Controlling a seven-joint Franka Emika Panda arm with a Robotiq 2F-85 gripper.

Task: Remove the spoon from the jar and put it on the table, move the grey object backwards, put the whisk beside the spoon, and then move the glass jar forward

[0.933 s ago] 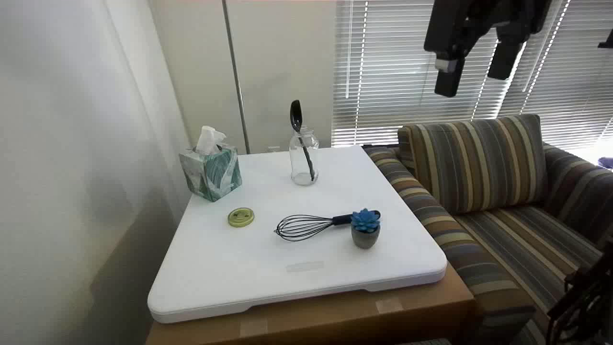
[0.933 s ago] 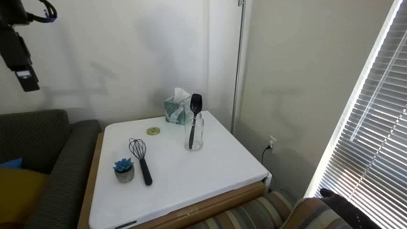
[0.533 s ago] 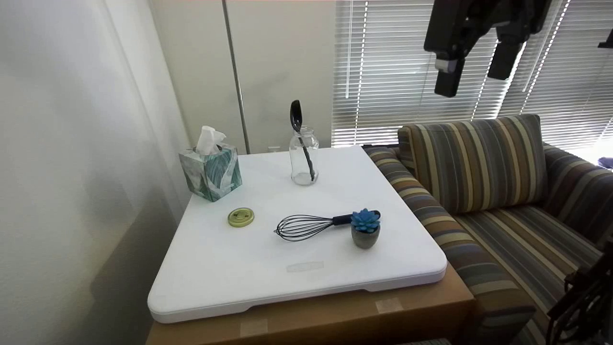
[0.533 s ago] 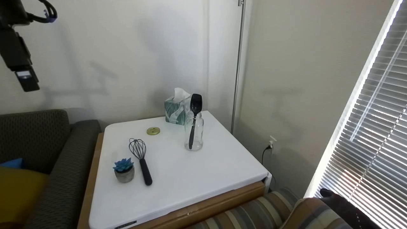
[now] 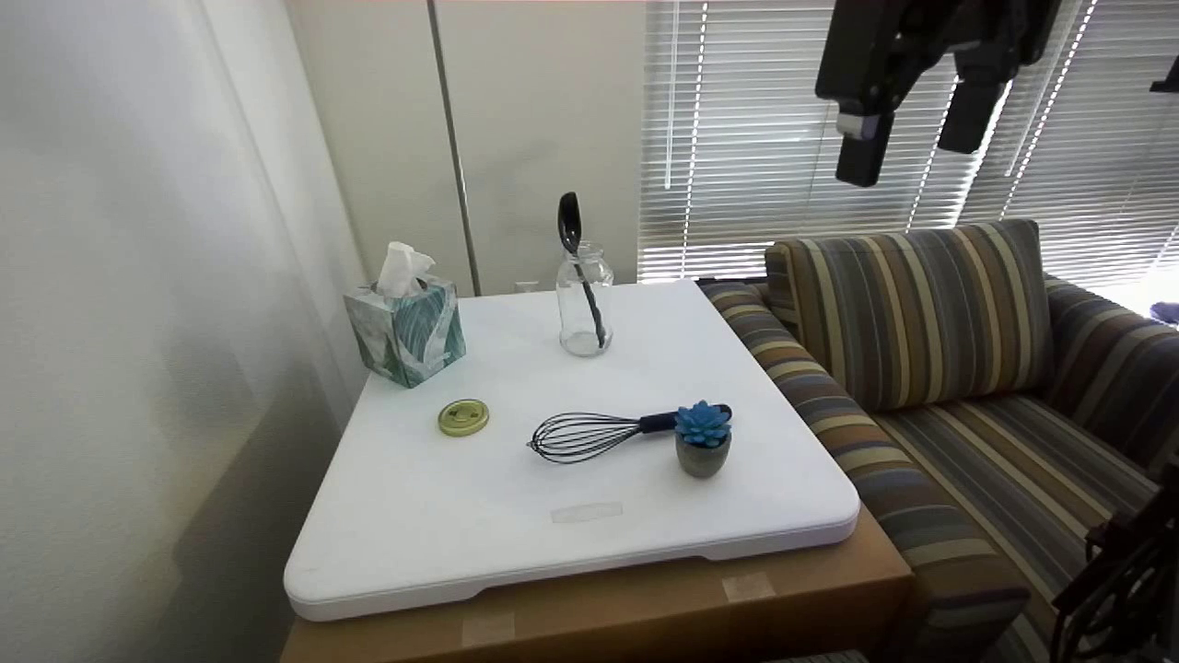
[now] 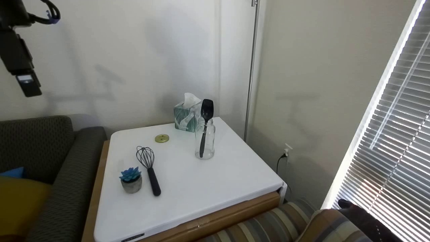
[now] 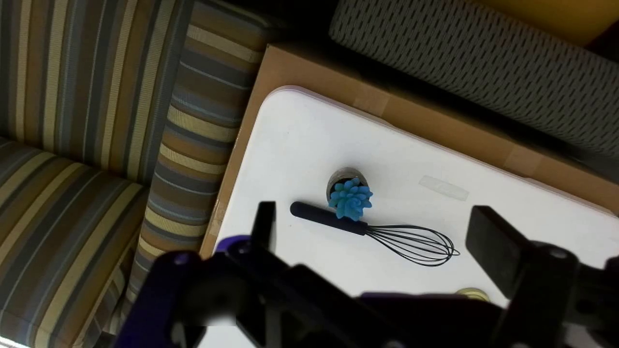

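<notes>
Because black spoon (image 6: 206, 116) leans inside glass jar (image 6: 210, 141), sideways pull could topple both; hand (image 5: 910, 161) spread wide, holding nothing.

The jar (image 5: 573, 318) is of clear, shiny glass, the spoon (image 6: 206, 116) looks like black plastic with a slight gloss on its head, and the whisk (image 7: 358, 227) has thin wire loops and a smooth, plastic-looking handle. The grey pot (image 6: 131, 186) appears rough and matt, rather like concrete, and its blue leaves (image 7: 350, 199) seem to be matt plastic. The table (image 5: 442, 525) has a smooth white top, the tissue box (image 5: 426, 333) looks like printed cardboard, and the armchair (image 5: 958, 442) is covered with striped woven cloth.
</notes>
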